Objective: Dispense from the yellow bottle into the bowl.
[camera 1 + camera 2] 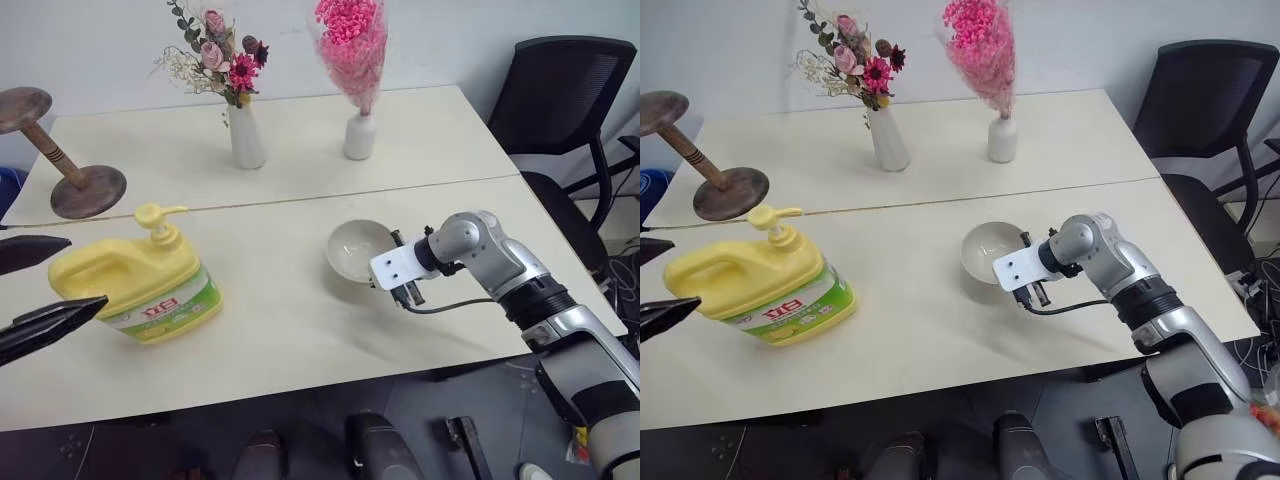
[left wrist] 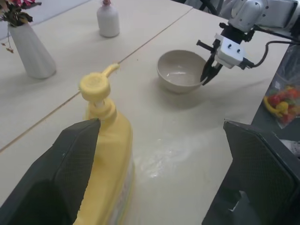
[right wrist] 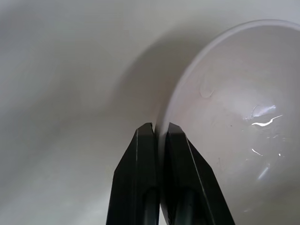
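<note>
The yellow bottle [image 1: 140, 280] stands upright on the left of the table, its pump top [image 1: 158, 215] pointing right. My left gripper [image 1: 88, 272] is open beside it, its fingers [image 1: 45, 322] spread wide at the bottle's left and touching nothing; in the left wrist view the bottle [image 2: 110, 140] sits in front of the gap. The pale bowl [image 1: 355, 245] is held just above the table's middle. My right gripper [image 1: 412, 298] is shut on the bowl's near-right rim. In the right wrist view the rim [image 3: 161, 117] runs in between the closed fingertips [image 3: 146, 140].
Two white vases with flowers [image 1: 246, 135] [image 1: 360, 135] stand at the back. A brown wooden stand [image 1: 85, 190] is at the back left. A black chair [image 1: 560, 100] stands to the right of the table. The table's front edge [image 1: 300, 395] runs close below the bottle.
</note>
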Available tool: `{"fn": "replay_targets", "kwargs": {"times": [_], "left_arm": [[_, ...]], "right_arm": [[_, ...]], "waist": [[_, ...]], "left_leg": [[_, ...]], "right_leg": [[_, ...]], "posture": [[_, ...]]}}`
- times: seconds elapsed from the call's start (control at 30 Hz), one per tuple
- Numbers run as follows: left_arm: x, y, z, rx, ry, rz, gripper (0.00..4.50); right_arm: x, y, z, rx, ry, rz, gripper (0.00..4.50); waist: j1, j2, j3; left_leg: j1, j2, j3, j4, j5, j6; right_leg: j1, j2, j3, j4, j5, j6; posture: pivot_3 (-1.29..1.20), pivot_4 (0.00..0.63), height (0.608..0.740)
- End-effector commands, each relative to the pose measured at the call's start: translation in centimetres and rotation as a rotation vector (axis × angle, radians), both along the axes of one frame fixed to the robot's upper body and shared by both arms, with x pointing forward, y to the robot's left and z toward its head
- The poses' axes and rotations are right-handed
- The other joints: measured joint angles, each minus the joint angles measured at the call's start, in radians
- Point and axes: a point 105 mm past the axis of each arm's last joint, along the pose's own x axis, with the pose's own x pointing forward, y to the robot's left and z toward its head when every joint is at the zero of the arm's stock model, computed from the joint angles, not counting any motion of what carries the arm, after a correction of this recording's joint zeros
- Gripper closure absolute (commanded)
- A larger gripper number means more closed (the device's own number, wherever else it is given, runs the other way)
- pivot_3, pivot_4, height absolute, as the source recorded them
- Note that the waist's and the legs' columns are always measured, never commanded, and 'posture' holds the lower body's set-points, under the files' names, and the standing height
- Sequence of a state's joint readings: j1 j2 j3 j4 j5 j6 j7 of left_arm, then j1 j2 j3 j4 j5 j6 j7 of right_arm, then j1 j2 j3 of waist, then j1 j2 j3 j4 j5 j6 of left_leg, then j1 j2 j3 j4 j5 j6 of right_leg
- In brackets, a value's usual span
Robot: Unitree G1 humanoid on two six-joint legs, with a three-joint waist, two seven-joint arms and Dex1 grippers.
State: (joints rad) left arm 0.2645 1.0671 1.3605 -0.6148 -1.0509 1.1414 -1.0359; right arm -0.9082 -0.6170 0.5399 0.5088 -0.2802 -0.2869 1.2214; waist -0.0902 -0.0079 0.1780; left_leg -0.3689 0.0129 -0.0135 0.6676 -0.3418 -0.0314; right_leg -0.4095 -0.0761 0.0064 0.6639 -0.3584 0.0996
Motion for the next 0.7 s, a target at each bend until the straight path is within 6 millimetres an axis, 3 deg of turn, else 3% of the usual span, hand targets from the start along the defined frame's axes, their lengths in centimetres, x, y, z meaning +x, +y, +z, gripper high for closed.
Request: {"fn": "replay_targets", "kwargs": {"times": [0.03,0.17,0.27,0.33,0.4,0.5,0.7], "left_arm": [[-0.5,-0.2,0.5,-0.017,-0.031,-0.01,0.0],[-0.6,-0.5,0.2,-0.029,-0.01,-0.024,0.0],[-0.9,-0.2,0.2,-0.055,0.008,-0.013,0.0],[-1.1,0.0,0.2,-0.07,0.023,-0.011,0.0],[-1.3,0.2,0.2,-0.073,0.044,-0.014,0.0],[-1.4,1.0,0.7,-0.077,0.041,0.003,0.0],[-0.7,1.9,2.0,-0.079,-0.006,0.013,0.0]], "right_arm": [[0.4,-0.1,0.1,0.051,-0.026,-0.024,3.73],[1.0,-0.2,1.2,0.158,-0.029,-0.092,2.33],[1.3,-2.2,6.7,0.386,0.055,-0.228,1.36],[0.4,-3.7,9.6,0.491,0.138,-0.252,0.69],[-1.2,-6.3,11.9,0.501,0.221,-0.26,0.69],[-3.2,-10.0,13.7,0.503,0.315,-0.315,0.69],[-3.4,-12.1,15.1,0.502,0.286,-0.366,0.69]], "waist": [[0.005,0.0,0.0],[0.009,0.0,0.0],[0.01,0.0,0.0],[0.015,0.001,0.001],[0.023,0.002,0.002],[0.037,0.002,0.002],[0.028,0.001,0.002]], "left_leg": [[0.0,0.0,0.0,0.0,0.0,0.0],[-0.002,-0.001,-0.001,-0.001,-0.001,0.001],[-0.002,-0.002,-0.001,0.0,-0.001,0.001],[-0.002,-0.002,-0.002,0.0,-0.001,0.001],[-0.002,-0.002,-0.002,0.0,-0.001,0.001],[-0.001,-0.001,-0.002,-0.002,-0.001,0.002],[0.0,-0.001,0.002,-0.001,-0.002,0.004]], "right_leg": [[0.0,-0.001,0.0,0.0,0.0,0.0],[0.0,-0.002,-0.001,-0.002,0.0,0.0],[0.001,-0.002,-0.001,-0.002,0.0,0.0],[0.001,-0.002,-0.001,-0.002,0.0,0.0],[0.001,-0.002,-0.002,-0.003,0.0,0.0],[0.001,-0.002,-0.002,-0.005,0.0,-0.001],[0.002,-0.002,-0.001,-0.004,0.0,-0.003]], "posture": [[0.0,0.15,0.74],[0.0,0.15,0.74],[0.0,0.15,0.74],[0.0,0.15,0.74],[0.0,0.15,0.74],[0.0,0.15,0.74],[0.0,0.15,0.74]]}}
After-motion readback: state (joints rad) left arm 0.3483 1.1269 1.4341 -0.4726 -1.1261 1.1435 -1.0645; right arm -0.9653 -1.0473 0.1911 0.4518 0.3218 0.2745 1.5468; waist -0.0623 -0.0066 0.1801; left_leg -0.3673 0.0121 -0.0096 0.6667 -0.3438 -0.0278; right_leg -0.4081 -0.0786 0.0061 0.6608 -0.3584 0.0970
